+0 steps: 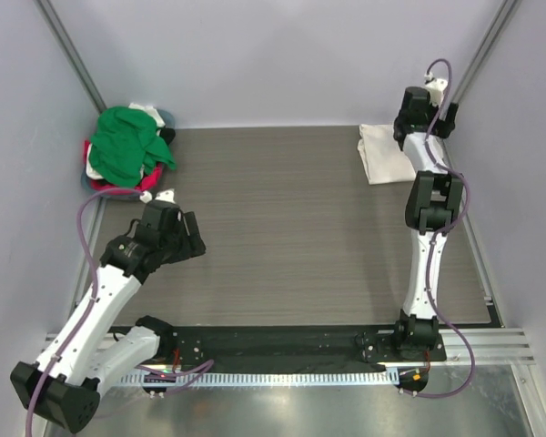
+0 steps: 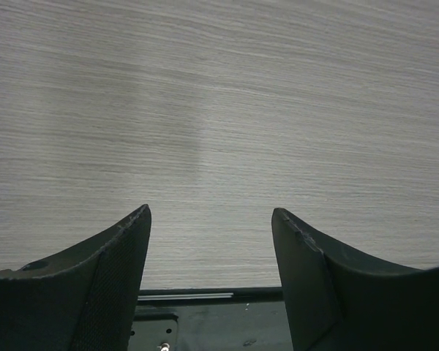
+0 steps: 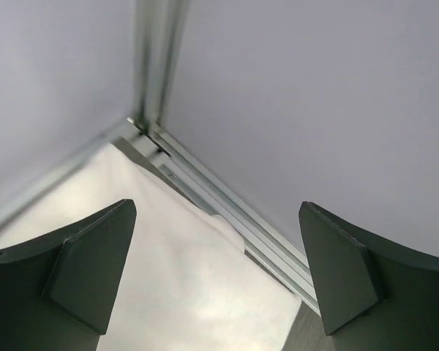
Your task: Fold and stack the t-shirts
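A folded cream-white t-shirt (image 1: pixel 383 153) lies flat at the far right of the table; its print does not show. It fills the lower part of the right wrist view (image 3: pixel 190 278). A heap of unfolded tees, green (image 1: pixel 123 146) on top with pink-red (image 1: pixel 109 185) and white under it, sits at the far left. My right gripper (image 1: pixel 419 109) is open and empty, above the far right edge of the folded shirt (image 3: pixel 216 212). My left gripper (image 1: pixel 193 238) is open and empty over bare table (image 2: pixel 211 212), in front of the heap.
The wood-grain table (image 1: pixel 282 228) is walled by grey panels with aluminium corner posts (image 1: pixel 73 55). A metal rail (image 3: pixel 227 205) runs along the wall just past the folded shirt. The black base plate (image 1: pixel 273 346) lies along the near edge.
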You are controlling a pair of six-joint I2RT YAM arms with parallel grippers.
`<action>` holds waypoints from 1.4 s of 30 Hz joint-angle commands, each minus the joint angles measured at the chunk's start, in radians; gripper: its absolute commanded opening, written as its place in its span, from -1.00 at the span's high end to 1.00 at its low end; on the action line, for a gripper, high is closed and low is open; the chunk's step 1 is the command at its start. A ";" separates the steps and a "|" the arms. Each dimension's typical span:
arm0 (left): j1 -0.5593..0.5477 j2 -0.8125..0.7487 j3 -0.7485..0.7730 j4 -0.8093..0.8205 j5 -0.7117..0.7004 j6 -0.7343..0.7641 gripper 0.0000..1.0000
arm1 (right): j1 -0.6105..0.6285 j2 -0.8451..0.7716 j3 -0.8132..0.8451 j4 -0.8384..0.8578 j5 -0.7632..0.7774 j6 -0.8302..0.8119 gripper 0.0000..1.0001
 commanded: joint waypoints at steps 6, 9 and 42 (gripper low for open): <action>0.005 -0.093 -0.004 0.032 -0.018 -0.002 -0.50 | 0.267 -0.621 -0.432 -0.128 -0.152 0.157 -0.99; 0.003 -0.107 -0.006 0.032 -0.032 -0.006 -0.54 | 0.392 -0.822 -0.669 -0.158 -0.188 0.234 -0.99; -0.026 -0.096 0.013 -0.042 -0.177 -0.068 -0.99 | 0.729 -1.975 -1.439 -0.620 -0.768 0.782 -0.99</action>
